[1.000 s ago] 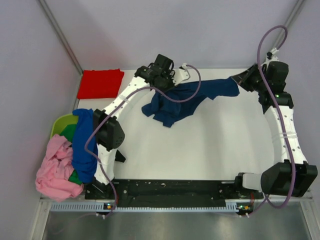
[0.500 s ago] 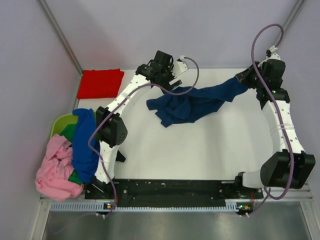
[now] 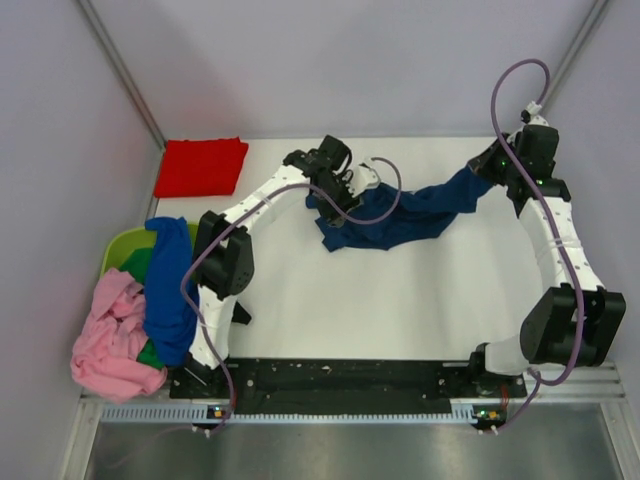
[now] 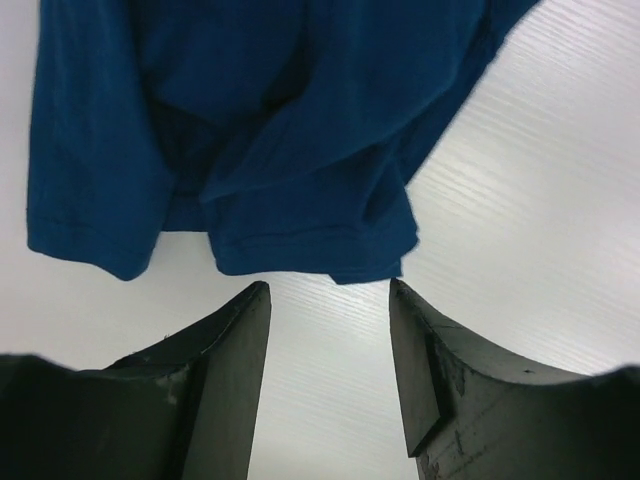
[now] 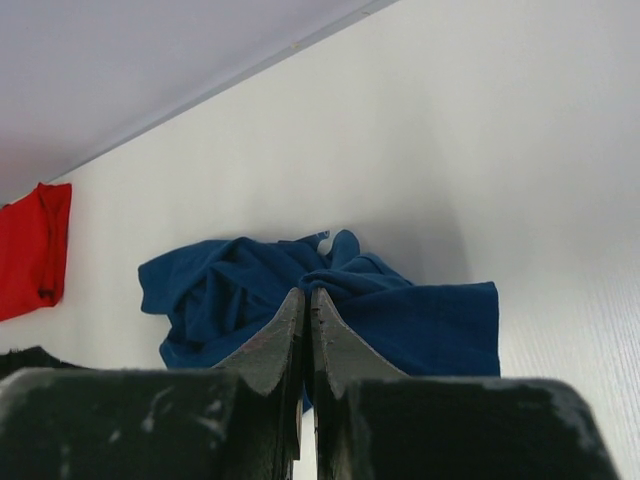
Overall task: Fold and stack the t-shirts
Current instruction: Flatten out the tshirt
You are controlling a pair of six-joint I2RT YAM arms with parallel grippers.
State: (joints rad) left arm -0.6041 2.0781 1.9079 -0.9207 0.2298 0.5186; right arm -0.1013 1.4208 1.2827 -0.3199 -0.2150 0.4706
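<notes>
A navy blue t-shirt [image 3: 405, 212] lies bunched on the white table, stretched toward the back right. My right gripper [image 3: 490, 168] is shut on its right end; in the right wrist view the jaws [image 5: 307, 297] pinch a fold of the navy cloth [image 5: 420, 320]. My left gripper [image 3: 347, 196] hovers at the shirt's left end. It stands open [image 4: 330, 292] with only bare table between the fingers, and the navy hem [image 4: 300, 250] lies just past the tips. A folded red t-shirt [image 3: 201, 166] rests at the back left.
A lime green basket [image 3: 122, 250] hangs at the table's left edge. A royal blue tee [image 3: 166, 290], a pink one [image 3: 112, 340] and a bit of green cloth [image 3: 150, 352] are draped over it. Grey walls close in the back and sides.
My left gripper let go of the navy shirt, opened, and came down near the shirt's left edge. The right gripper lowered its end, and the shirt dropped onto the table.
</notes>
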